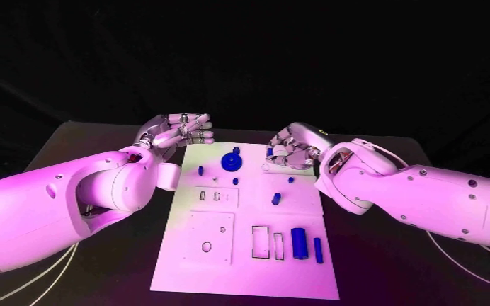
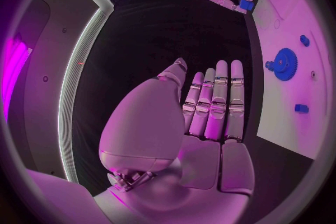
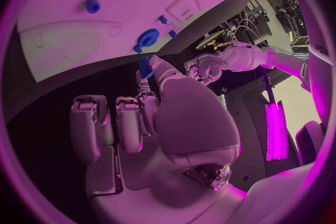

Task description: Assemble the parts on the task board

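Two hands hover at the board's (image 1: 245, 278) far end: the right hand (image 1: 291, 149) seems to pinch a small blue part (image 1: 270, 152) over the far edge. Left hand (image 1: 182, 133) holds nothing, fingers straight, above the desk (image 1: 92, 143) beside the board.

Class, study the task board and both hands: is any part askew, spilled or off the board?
Nothing stands out. The blue parts lie on the task board, and the right hand holds one small blue part at the board's far edge.

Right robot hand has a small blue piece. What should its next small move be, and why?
Probably carry the small blue part pinched in the right robot hand over the white plastic task board toward an open slot, since it sits at the board's far edge, unseated.
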Available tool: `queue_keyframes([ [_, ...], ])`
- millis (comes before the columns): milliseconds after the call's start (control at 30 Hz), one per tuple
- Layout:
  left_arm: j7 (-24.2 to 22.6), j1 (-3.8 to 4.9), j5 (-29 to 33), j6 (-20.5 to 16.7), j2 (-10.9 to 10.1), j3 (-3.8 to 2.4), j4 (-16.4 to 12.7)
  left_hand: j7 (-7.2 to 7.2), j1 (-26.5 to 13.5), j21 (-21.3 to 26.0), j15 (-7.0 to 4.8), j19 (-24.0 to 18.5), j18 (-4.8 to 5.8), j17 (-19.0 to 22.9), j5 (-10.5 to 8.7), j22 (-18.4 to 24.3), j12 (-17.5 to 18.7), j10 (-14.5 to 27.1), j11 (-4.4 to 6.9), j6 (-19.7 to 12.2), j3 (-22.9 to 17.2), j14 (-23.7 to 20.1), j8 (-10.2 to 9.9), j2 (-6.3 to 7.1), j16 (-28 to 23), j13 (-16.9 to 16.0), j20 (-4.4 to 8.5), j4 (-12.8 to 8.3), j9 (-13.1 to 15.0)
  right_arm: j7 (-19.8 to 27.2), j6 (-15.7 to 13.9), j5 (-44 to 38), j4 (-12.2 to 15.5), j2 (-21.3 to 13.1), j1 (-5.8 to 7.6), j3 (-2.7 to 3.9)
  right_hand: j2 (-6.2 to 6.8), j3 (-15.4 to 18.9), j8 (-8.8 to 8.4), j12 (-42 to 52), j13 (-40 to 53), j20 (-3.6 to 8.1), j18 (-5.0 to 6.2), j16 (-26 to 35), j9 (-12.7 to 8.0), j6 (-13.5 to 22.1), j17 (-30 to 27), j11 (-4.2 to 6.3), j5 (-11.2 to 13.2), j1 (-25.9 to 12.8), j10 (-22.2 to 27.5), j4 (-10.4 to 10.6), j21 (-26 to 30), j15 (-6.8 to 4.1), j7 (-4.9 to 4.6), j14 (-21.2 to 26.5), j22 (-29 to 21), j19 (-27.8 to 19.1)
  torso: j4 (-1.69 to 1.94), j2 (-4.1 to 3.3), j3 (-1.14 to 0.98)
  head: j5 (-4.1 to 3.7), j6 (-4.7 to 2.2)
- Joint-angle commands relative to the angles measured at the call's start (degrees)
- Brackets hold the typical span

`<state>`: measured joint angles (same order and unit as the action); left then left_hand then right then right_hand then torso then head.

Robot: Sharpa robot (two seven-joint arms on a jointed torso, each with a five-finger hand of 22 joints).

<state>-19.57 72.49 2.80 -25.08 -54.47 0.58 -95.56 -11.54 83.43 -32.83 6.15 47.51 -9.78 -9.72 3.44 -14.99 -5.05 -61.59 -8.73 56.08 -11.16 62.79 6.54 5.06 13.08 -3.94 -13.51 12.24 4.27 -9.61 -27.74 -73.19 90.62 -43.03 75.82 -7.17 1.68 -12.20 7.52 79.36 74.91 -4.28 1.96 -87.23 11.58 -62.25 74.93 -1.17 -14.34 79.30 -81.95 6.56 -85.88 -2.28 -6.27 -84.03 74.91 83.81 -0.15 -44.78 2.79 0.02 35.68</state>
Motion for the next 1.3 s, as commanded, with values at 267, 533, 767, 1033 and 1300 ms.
queue_keyframes([
  [267, 0.0, 0.07, -0.1, 0.7, 1.0, -0.03, 0.6, -0.33, -0.2, -0.3, 0.23, -0.4, -0.50, 0.0, -0.25, -0.1, 0.2, 0.1, -0.26, 0.2, -0.2, -0.4, -0.4, -0.08, 0.2, 0.0, 0.02, 0.0, -0.1, -8.0, 5.0, -8.3, 0.0, 7.7, -0.60, -0.54, 0.40, -0.5, 0.18, 0.4, 3.9, 0.39, -0.70, -0.4, 0.3, -0.8, 9.4, -0.06, -0.6, -0.9, -0.6, -0.1, -0.4, -0.24, 0.44, -4.8, 11.2, 2.9, 0.46, 0.37, 0.34, 1.07, 0.86],
  [533, 0.1, 0.07, -0.1, 0.5, 1.4, -0.03, 0.9, -0.33, -0.2, -0.3, 0.23, -0.4, -0.50, 0.0, -0.25, -0.1, 0.2, 0.1, -0.26, 0.2, -0.2, -0.4, -0.4, -0.08, 0.2, 0.0, 0.02, 0.0, -0.1, -9.2, 6.2, -10.8, -1.3, 11.5, -2.73, -0.99, 1.39, -0.4, 0.03, 0.4, 4.0, 0.38, -0.77, -0.5, 0.3, -0.8, 9.6, -0.10, -2.3, -1.8, -0.7, 0.0, -0.6, -0.21, 0.42, -4.8, 11.4, 3.1, 0.36, 0.29, 0.26, 1.08, 0.83],
  [767, 0.1, 0.07, -0.1, 0.3, 1.4, -0.03, 1.0, -0.34, -0.3, -0.4, 0.23, -0.5, -0.50, -0.1, -0.26, -0.1, 0.2, 0.1, -0.26, 0.2, -0.2, -0.4, -0.4, -0.06, 0.2, 0.0, 0.01, 0.1, 0.0, -10.1, 6.1, -12.7, -2.3, 13.6, -4.69, -1.28, 1.68, -0.5, 0.01, 0.5, 4.1, 0.38, -0.78, -0.5, 0.3, -0.9, 9.7, -0.09, -2.9, -2.1, -0.8, 0.0, -0.6, -0.22, 0.42, -4.8, 11.5, 3.1, 0.47, 0.23, 0.21, 1.73, 1.11],
  [1033, 0.2, 0.07, -0.1, 0.3, 1.4, -0.03, 1.0, -0.34, -0.3, -0.4, 0.23, -0.5, -0.50, -0.1, -0.26, -0.1, 0.2, 0.1, -0.26, 0.2, -0.2, -0.4, -0.4, -0.06, 0.2, 0.0, 0.01, 0.1, 0.0, -10.6, 6.0, -14.0, -3.6, 14.8, -5.55, -1.39, 1.79, -0.5, 0.02, 0.5, 4.1, 0.38, -0.79, -0.5, 0.3, -0.9, 9.8, -0.08, -3.0, -2.2, -0.8, 0.0, -0.6, -0.22, 0.44, -4.8, 11.5, 3.2, 0.38, 0.23, 0.21, 2.35, 1.22],
  [1300, 0.2, 0.08, -0.1, 0.4, 1.4, -0.03, 1.0, -0.34, -0.3, -0.4, 0.23, -0.5, -0.50, -0.1, -0.26, -0.1, 0.2, 0.1, -0.26, 0.2, -0.2, -0.4, -0.4, -0.06, 0.2, 0.0, 0.01, 0.1, 0.0, -10.2, 6.4, -14.3, -4.2, 15.3, -5.91, -1.45, 1.89, -0.5, 0.01, 0.5, 4.1, 0.39, -0.81, -0.5, 0.3, -0.9, 9.8, -0.06, -3.1, -2.1, -0.8, -0.1, -0.7, -0.22, 0.45, -4.8, 11.6, 3.2, 0.40, 0.20, 0.19, 2.27, 1.60],
])
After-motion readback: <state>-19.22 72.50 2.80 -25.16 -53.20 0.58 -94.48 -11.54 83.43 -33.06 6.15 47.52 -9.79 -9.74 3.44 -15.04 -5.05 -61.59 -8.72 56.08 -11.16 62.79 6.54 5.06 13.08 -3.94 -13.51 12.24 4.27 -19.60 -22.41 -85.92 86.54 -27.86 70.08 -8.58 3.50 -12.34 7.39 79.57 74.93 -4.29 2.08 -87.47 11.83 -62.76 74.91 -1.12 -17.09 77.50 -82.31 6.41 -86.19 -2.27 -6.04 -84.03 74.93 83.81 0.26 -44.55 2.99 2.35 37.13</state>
